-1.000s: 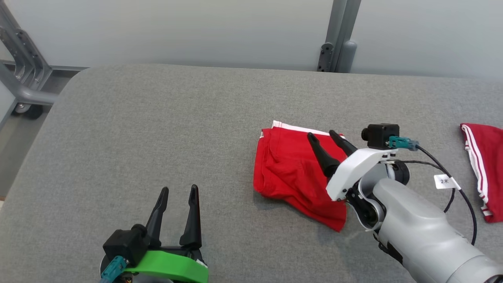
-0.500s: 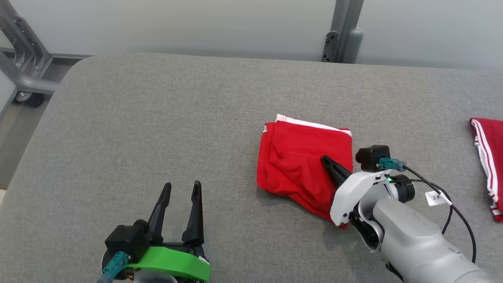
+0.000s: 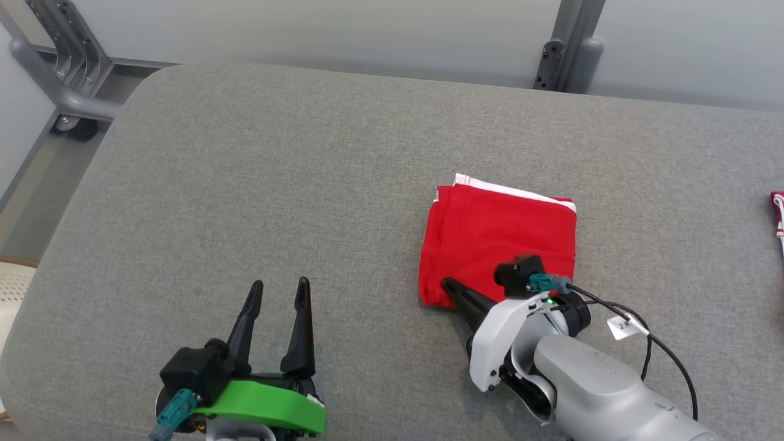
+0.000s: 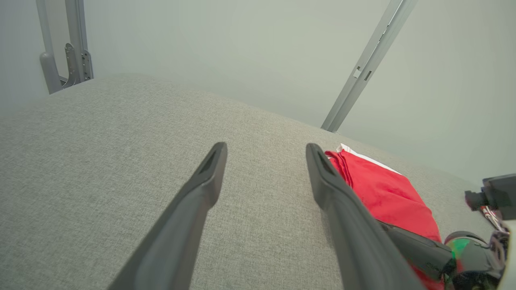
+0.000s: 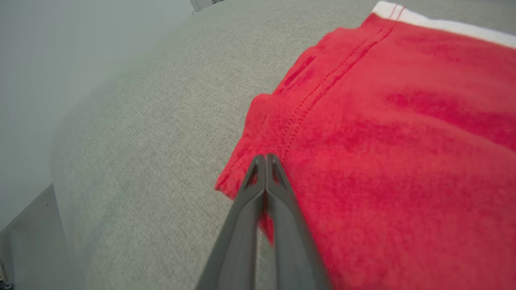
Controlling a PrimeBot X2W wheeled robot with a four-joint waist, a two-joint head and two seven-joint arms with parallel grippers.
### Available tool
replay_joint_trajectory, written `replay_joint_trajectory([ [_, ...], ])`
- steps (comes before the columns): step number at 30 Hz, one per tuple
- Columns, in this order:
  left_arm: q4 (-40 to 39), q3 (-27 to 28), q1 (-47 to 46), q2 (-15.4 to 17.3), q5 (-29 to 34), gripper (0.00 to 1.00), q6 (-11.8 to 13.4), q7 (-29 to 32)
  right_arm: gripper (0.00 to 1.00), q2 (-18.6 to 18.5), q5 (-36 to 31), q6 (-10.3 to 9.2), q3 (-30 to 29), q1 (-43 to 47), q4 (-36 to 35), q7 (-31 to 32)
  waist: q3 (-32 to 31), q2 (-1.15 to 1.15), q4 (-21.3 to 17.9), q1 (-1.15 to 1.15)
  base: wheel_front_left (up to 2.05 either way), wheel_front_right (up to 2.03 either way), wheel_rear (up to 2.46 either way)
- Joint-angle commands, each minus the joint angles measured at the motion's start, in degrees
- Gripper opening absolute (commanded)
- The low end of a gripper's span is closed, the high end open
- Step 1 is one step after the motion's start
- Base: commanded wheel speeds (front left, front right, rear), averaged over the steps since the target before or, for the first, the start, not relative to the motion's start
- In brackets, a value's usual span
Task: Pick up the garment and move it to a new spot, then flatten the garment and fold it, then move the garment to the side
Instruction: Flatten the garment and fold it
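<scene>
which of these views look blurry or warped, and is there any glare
Head view: sharp, soft even light, no glare. Left wrist view: the wide lens bows the table into a hump. Right wrist view: the garment looks smeared and soft up close, stitching clearer farther off.

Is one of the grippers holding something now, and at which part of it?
The right gripper is shut on the folded red cloth garment, pinching its near left corner. The left gripper is open and holds nothing.

Bright, soft, even light falls from above, leaving only faint shadows on the grey table [image 3: 245, 184]. Both wrist views bow the table's far edge; the right one blurs the near red garment [image 5: 403, 161].
</scene>
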Motion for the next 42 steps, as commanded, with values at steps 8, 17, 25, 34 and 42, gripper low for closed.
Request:
replay_joint_trajectory([
  [8, -0.06, 0.77, -0.86, 0.0, -0.01, 1.0, 0.31, -0.36, 0.0, -0.03, 2.26, 0.0, 3.43, -1.18, 0.18, -0.17, 0.27, 0.0, -0.65, 0.0, 0.0, 0.0, 0.0],
  [17, 0.03, 0.95, -1.77, 0.88, 1.08, 1.0, -0.02, -0.53, 0.53, -3.46, -7.52, 0.0, -11.5, -0.79, -9.65, -0.24, -0.78, 0.0, -4.1, 0.0, 0.0, 0.0, 0.0],
  [25, 1.82, 2.03, -3.12, 1.05, 1.58, 1.0, 0.41, -0.68, 1.0, -2.46, -24.21, 0.0, -34.49, 10.44, -21.11, -0.22, -2.76, 0.0, -7.68, 0.0, 0.0, 0.0, 0.0],
  [34, 2.57, 3.78, -0.09, 0.71, 4.66, 1.0, 0.66, -0.75, 1.0, 2.38, -35.18, 0.0, -52.63, 25.97, -34.01, -0.22, -4.67, 0.0, -11.33, 0.0, 0.0, 0.0, 0.0],
  [42, 3.28, 6.69, 3.87, 0.15, 6.76, 1.0, 0.11, -0.73, 1.0, 3.81, -37.32, 0.0, -54.81, 32.2, -40.57, -0.22, -5.63, 0.0, -13.68, 0.0, 0.0, 0.0, 0.0],
])
